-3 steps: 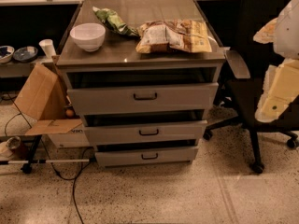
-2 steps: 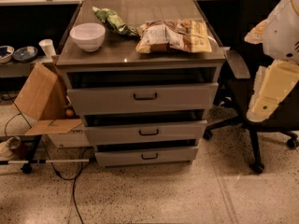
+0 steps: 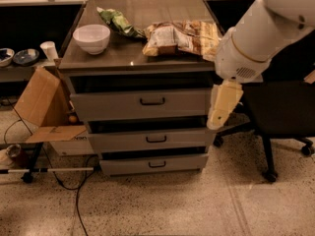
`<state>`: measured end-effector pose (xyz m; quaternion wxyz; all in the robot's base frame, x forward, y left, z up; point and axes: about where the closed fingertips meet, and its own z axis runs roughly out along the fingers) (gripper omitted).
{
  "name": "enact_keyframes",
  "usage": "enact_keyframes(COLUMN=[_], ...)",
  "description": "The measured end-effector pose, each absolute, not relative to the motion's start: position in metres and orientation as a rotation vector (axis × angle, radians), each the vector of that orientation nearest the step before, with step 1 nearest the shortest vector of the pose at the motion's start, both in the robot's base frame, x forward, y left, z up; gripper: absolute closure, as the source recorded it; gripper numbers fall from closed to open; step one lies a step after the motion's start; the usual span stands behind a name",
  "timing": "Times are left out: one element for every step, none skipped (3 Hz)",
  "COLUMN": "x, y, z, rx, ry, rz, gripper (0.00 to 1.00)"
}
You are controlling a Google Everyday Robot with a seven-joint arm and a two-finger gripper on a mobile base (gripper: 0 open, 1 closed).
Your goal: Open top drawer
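Observation:
The top drawer (image 3: 113, 104) is the grey front panel right under the cabinet's top, with a small black pull handle (image 3: 152, 101) at its centre. A dark gap shows above the panel; its interior is hidden. Two shorter grey drawers (image 3: 147, 140) sit below it. My white arm (image 3: 256, 38) reaches in from the upper right. My gripper (image 3: 223, 106) is the cream piece hanging down at the right end of the top drawer's front, well right of the handle and not touching it.
On the cabinet top (image 3: 147, 60) stand a white bowl (image 3: 91, 37), a green bag (image 3: 118, 21) and snack bags (image 3: 179, 36). An open cardboard box (image 3: 42, 107) leans at the left. A black office chair (image 3: 280, 117) stands at the right. Cables (image 3: 74, 191) lie on the floor.
My arm has swung left from the right edge to the cabinet's right front corner. The drawers have not moved.

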<state>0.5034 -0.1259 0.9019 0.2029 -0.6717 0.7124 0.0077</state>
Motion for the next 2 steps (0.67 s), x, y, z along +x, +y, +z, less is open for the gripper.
enact_keyframes(x=[0.536, 0.555], y=[-0.075, -0.034], z=[0.859, 0.813], rx=[-1.947, -2.017], ry=[1.891, 1.844], rz=[0.103, 0.178], gripper=[0.0, 0.0])
